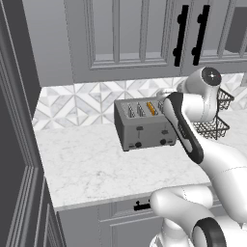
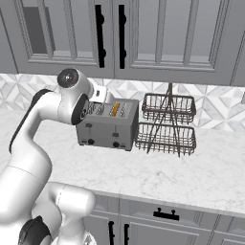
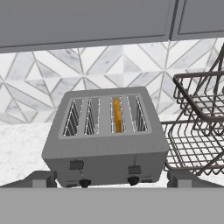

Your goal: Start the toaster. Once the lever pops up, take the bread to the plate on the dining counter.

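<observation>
Hovering spread in front of the toaster [image 3: 105, 140], the pincer [image 3: 107, 179] grips nothing. On the marble tabletop [image 1: 87, 164] the toaster stands with the bread [image 3: 117, 114] upright in its third slot; a wire rack [image 2: 167, 124] stands just beside, backsplash [image 3: 52, 74] behind.

Both base views look forward and down from behind the arm, left and right, sharing the toaster [image 1: 144, 123] on the counter [image 1: 87, 164]. The hand view faces the toaster's front closely, from slightly above.
</observation>
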Robot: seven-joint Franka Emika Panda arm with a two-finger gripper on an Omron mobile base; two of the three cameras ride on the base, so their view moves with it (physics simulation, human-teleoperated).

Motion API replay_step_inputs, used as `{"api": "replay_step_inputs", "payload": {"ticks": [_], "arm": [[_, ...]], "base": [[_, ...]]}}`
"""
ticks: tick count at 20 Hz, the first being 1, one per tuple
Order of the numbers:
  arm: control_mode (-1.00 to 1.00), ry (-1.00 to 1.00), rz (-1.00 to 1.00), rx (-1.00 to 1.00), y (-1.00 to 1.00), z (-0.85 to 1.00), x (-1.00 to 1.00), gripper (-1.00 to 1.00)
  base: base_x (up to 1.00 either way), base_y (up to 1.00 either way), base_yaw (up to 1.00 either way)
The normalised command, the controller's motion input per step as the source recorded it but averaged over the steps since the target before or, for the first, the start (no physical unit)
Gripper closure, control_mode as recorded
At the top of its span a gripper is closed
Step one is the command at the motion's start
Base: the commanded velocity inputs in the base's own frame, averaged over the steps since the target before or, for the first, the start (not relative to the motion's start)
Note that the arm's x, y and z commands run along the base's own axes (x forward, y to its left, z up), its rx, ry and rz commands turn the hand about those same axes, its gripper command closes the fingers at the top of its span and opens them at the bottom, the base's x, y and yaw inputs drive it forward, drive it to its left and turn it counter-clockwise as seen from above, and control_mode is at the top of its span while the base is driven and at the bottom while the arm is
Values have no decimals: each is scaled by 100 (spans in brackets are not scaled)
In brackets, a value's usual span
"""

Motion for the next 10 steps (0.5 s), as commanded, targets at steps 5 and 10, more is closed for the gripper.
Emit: {"api": "replay_step_inputs", "payload": {"ticks": [5,10], "arm": [[-100,0,0,0,0,0,0,-100],[-100,0,0,0,0,0,0,-100]], "base": [[0,0,0],[0,0,0]]}}
